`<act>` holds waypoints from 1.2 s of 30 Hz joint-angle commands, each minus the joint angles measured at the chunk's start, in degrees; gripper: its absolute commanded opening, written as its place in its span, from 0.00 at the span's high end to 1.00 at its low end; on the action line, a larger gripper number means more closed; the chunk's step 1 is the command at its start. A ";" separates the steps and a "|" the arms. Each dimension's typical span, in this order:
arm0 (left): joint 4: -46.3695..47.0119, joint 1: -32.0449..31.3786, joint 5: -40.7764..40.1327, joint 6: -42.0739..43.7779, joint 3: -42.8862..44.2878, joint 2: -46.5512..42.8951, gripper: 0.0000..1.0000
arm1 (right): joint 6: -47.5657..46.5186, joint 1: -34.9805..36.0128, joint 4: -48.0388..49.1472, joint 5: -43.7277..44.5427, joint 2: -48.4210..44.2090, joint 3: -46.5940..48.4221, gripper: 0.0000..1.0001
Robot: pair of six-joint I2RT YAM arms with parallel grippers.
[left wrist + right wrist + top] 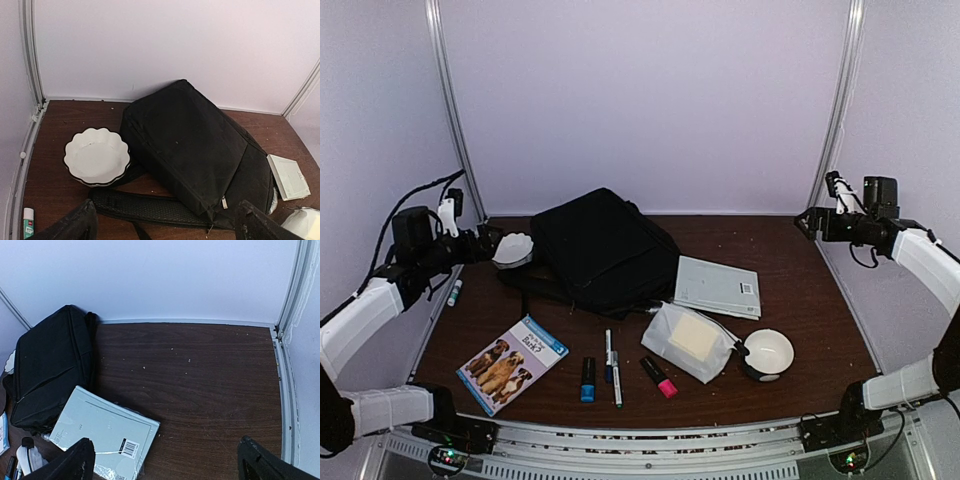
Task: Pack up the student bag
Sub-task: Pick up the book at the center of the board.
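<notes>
The student bag (605,250), a large black backpack, lies flat at the back middle of the table, with a strap (145,207) trailing toward the front. Its zipper pull (224,202) hangs at the near corner. My left gripper (483,242) hovers open at the left, above a white scalloped bowl (96,156) beside the bag (195,145); nothing is between its fingers (75,225). Raised at the far right, my right gripper (810,222) is open and empty. In its wrist view the bag (47,365) is at the left.
A grey notebook (717,287) lies right of the bag. In front are a translucent pouch (688,341), a round white bowl (768,352), a dog book (512,363), a blue marker (588,380), a pen (612,365) and a pink highlighter (659,377). A glue stick (454,292) lies at the left edge.
</notes>
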 commanded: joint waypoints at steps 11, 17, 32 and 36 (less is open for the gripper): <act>-13.34 -19.20 -8.12 12.65 16.68 19.45 0.32 | -4.04 0.97 -5.78 -13.93 10.30 5.81 0.00; -16.54 -32.97 -17.14 19.19 24.02 29.26 0.35 | -15.77 12.97 -10.32 -3.38 6.40 3.73 0.07; -18.24 -45.22 -17.73 14.43 30.89 42.06 0.35 | -27.18 32.08 -20.12 -0.67 11.26 3.16 0.35; -16.08 -45.26 -17.42 12.32 27.33 39.41 0.34 | -27.08 36.02 -20.73 -1.35 12.91 3.32 0.29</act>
